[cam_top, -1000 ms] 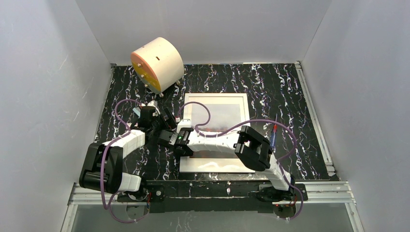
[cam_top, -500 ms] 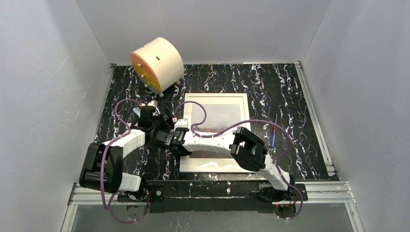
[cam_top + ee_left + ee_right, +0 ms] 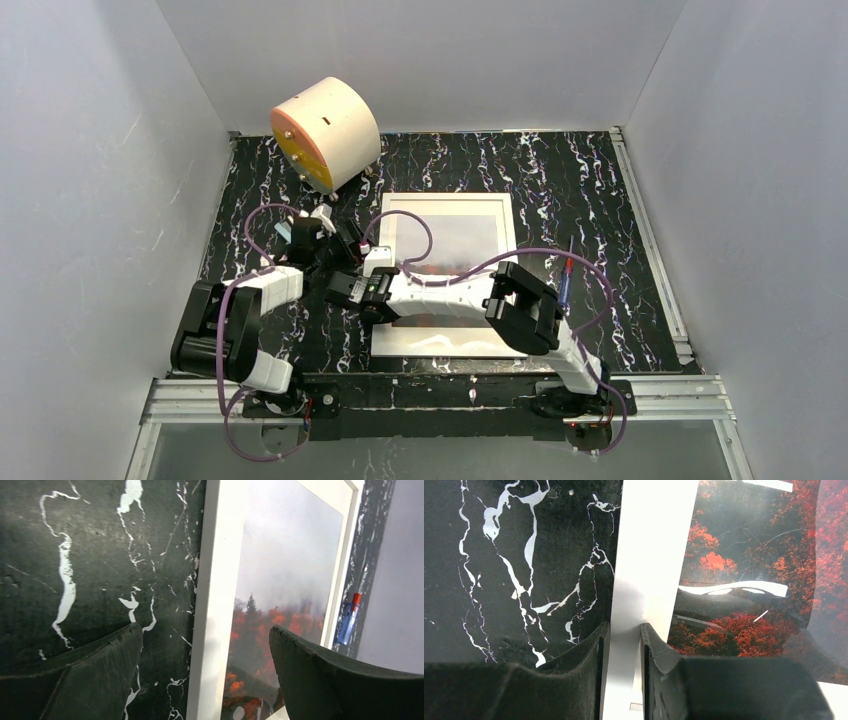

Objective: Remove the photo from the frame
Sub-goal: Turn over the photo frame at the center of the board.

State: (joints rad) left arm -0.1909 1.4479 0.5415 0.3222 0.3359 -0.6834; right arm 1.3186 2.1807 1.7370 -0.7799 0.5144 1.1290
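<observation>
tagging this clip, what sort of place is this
Probably a robot test cell in a lab: plain grey walls box in a black marbled table edged with aluminium rail, with the left arm and right arm bolted at its near edge.

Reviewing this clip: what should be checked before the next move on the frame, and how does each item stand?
1. Right gripper grips frame: ok, closed on its left border.
2. Left gripper open: ok, spread wide astride that border.
3. Photo out: not ok, it sits inside, picture side up.
4. Frame's back reachable: cannot tell, it faces down, hidden.
5. Screwdriver clear of frame: ok, lies apart on the right.
</observation>
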